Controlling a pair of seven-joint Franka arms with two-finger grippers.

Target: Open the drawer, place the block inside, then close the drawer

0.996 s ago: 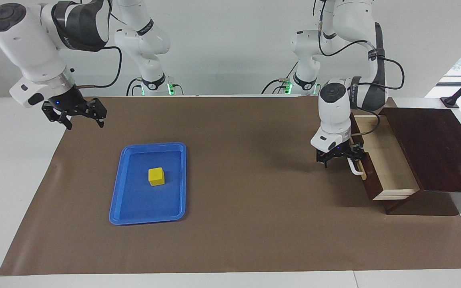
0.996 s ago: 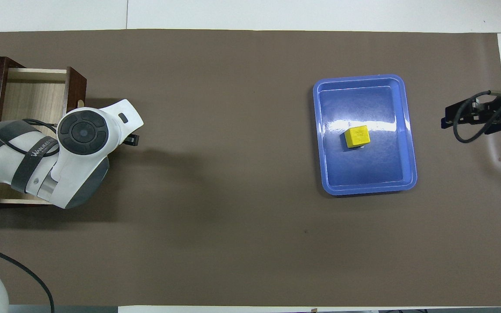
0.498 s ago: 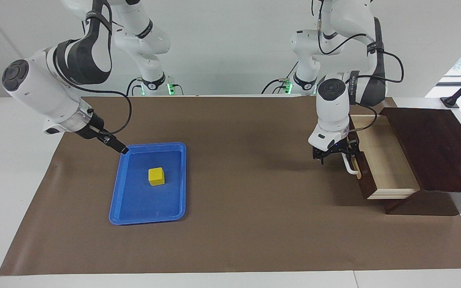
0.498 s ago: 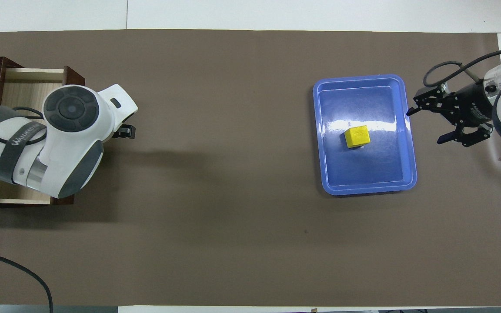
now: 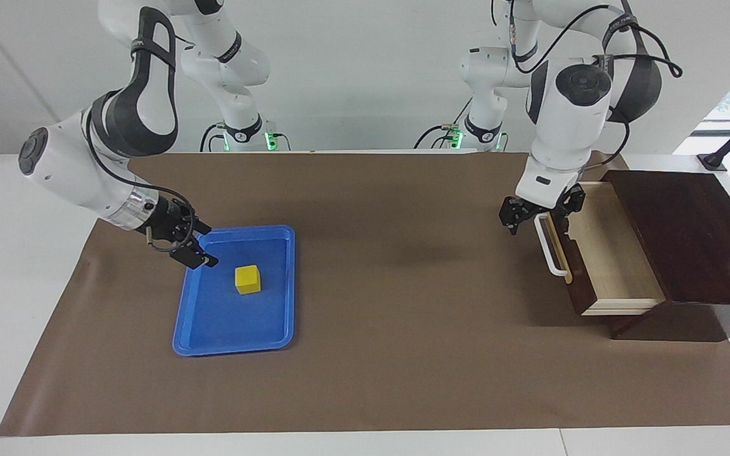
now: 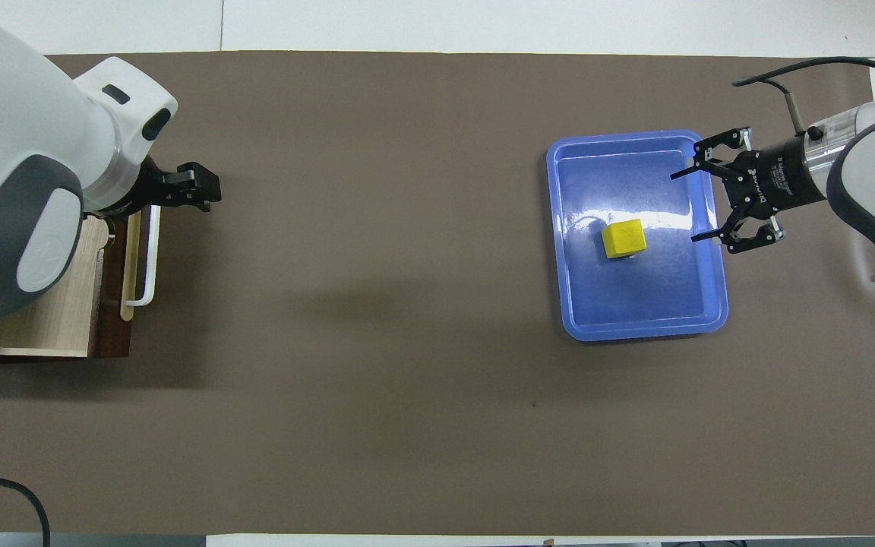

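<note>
There is one blue tray [image 5: 189, 323] [image 6: 574, 323] on the brown mat [image 5: 365, 380] [image 6: 377, 380], and it serves here as the landmark. Inside this tray lies one block [image 5: 247, 279] [image 6: 623, 238], a small yellow cube, resting on the tray floor near the middle. Nothing touches the block.

There is one drawer [image 5: 606, 266] [image 6: 58, 304], well apart from the tray, at the left arm's end of the table. It stands pulled out of its one dark wooden box [image 5: 688, 234], so the pale wooden inside is visible. On its front is one white bar handle [image 5: 549, 251] [image 6: 150, 258].

Two grippers are in view. The right gripper [image 5: 195, 252] [image 6: 699, 205] hangs over the edge of the tray which is toward the right arm's end of the table, just beside the block but apart from it. Its two fingers [image 6: 684, 172] are spread wide and point toward the block; it grasps nothing.

The left gripper [image 5: 533, 218] [image 6: 193, 186] is well apart from the tray, in the air well above the handle's end nearer to the robots. It is released and holds nothing; the handle is free of it.
</note>
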